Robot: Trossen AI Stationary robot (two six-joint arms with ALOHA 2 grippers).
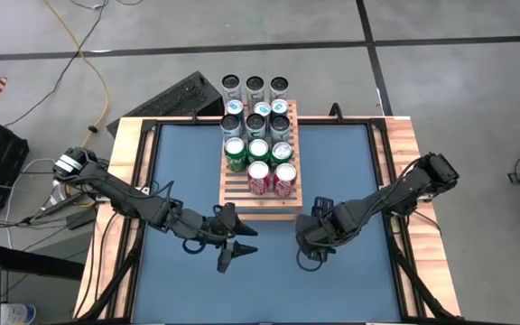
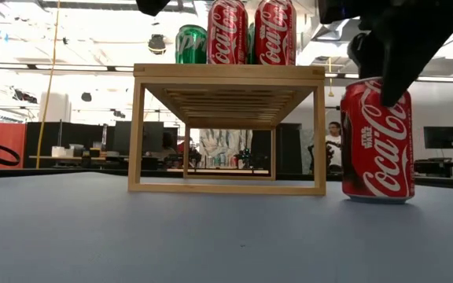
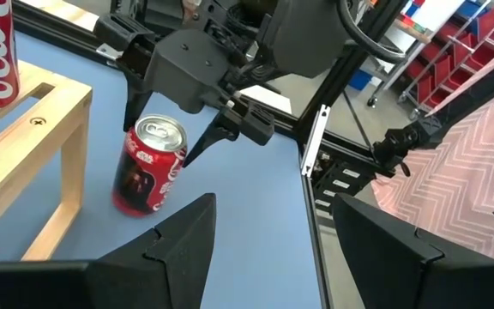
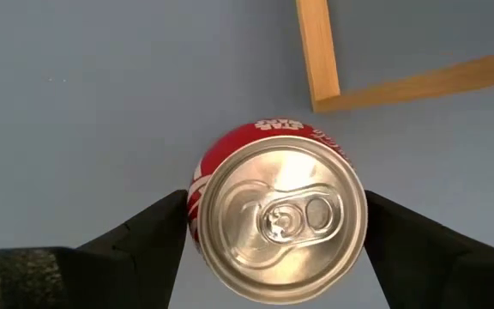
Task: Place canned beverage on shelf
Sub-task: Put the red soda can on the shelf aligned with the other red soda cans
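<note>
Just off the near right corner of the shelf (image 1: 261, 162), we have the right gripper (image 4: 274, 225) lowered over a red cola can (image 2: 377, 141) that stands upright on the blue table (image 1: 188, 171), its two fingers spread wide with one on each side of the can's top. From the right wrist view the fingers look near or just touching the can's sides, and we cannot tell that they press on it, so we judge this to be the grasping step, with the can not yet lifted. The left gripper (image 1: 233, 246) waits partly open over the table, near the shelf's front left side, holding nothing. Next, we judge, the jaws must close on the can, lift it above the slatted top and set it in the free front row, clear of the red cans (image 1: 272, 177) already standing there.
</note>
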